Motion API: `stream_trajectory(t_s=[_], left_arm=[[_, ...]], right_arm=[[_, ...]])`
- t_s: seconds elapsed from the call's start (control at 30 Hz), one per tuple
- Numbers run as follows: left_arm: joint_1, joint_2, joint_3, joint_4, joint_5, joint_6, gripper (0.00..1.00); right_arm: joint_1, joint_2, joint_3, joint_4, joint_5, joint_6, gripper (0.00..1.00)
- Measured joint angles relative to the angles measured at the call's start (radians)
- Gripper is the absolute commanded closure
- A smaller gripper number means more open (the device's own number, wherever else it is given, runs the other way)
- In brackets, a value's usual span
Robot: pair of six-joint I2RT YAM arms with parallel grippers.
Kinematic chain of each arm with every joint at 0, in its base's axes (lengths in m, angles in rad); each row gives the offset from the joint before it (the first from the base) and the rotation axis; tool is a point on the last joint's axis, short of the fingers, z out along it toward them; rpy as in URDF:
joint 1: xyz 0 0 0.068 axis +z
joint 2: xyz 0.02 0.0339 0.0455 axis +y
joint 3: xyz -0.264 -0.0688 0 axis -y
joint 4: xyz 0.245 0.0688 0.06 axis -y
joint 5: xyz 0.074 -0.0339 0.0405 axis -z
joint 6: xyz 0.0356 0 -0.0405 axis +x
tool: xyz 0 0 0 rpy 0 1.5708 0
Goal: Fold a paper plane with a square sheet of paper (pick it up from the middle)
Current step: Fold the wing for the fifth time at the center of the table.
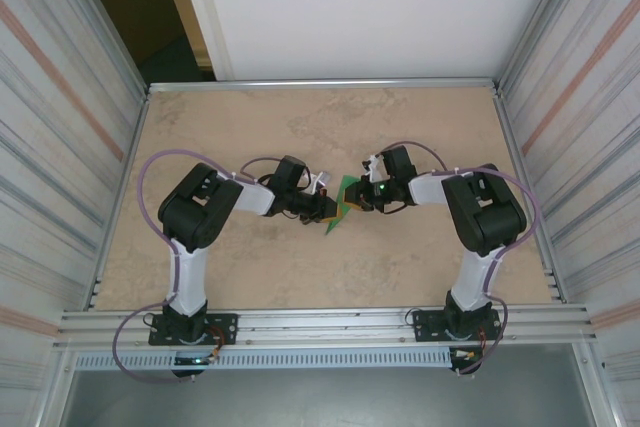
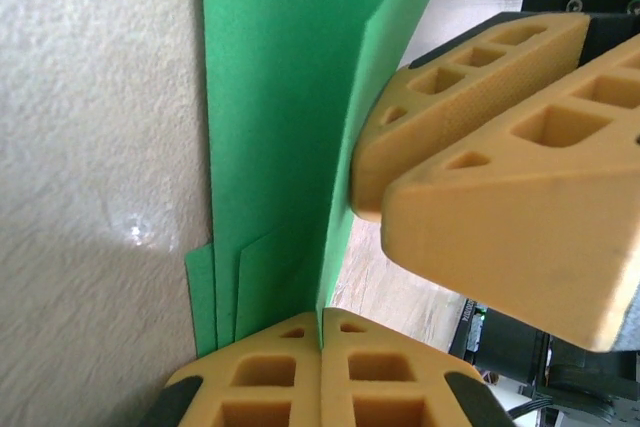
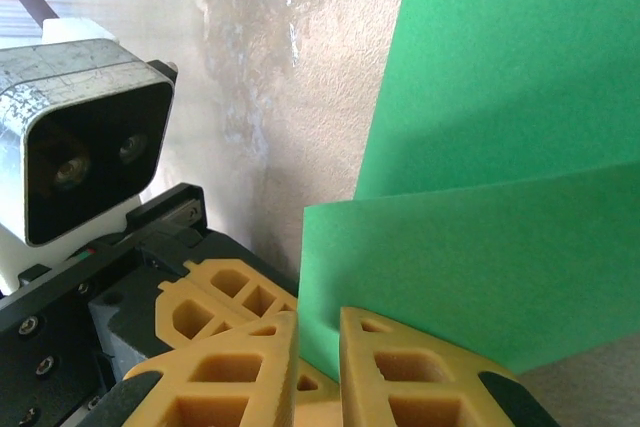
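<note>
Two robot arms are meeting over the middle of the table, well away from its edges and corners. Between them a sheet of paper, bright green and creased into several layers, is standing up on edge rather than lying flat. I cannot tell whether it is touching the tabletop.

The left pincer is clamping shut on the folded spine, its yellow foam pads pressing together with the paper running straight between them. The right pincer is partly open around the edge of a loose flap, with a sliver of green showing in the narrow slot between its pads.

The paper looks very light and thin. The free flap is bowing slightly, so a single layer is likely to flop and wander. It is probably smooth enough to slide out of a weak pinch, and fragile enough to tear or crumple if the two arms are pulling against each other. The safest hold seems to be on the layered crease near the middle, where the stacked folds are making it stiffest, rather than out at a lone corner.
</note>
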Motion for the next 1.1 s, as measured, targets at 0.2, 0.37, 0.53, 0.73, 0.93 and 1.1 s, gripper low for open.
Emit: stream_trajectory(t_s=[0.2, 0.37, 0.53, 0.73, 0.93, 1.1], left_arm=[[0.001, 0.002, -0.002, 0.008, 0.004, -0.002, 0.95], [0.002, 0.002, -0.008, 0.019, 0.006, -0.002, 0.94], [0.002, 0.002, -0.011, 0.028, 0.007, -0.003, 0.94], [0.002, 0.002, -0.013, 0.033, 0.01, -0.002, 0.91], [0.002, -0.001, -0.013, 0.026, 0.01, 0.01, 0.89], [0.002, -0.002, -0.007, 0.003, 0.008, 0.045, 0.92]], right_arm=[[0.004, 0.024, 0.013, -0.003, -0.001, -0.008, 0.82], [0.009, 0.043, 0.03, -0.01, 0.0, -0.008, 0.82], [0.011, 0.047, 0.037, -0.021, 0.003, -0.009, 0.82], [0.013, 0.052, 0.051, -0.045, 0.006, -0.011, 0.81], [0.017, 0.052, 0.068, -0.082, 0.021, -0.016, 0.8], [0.026, 0.052, 0.093, -0.121, 0.034, -0.03, 0.8]])
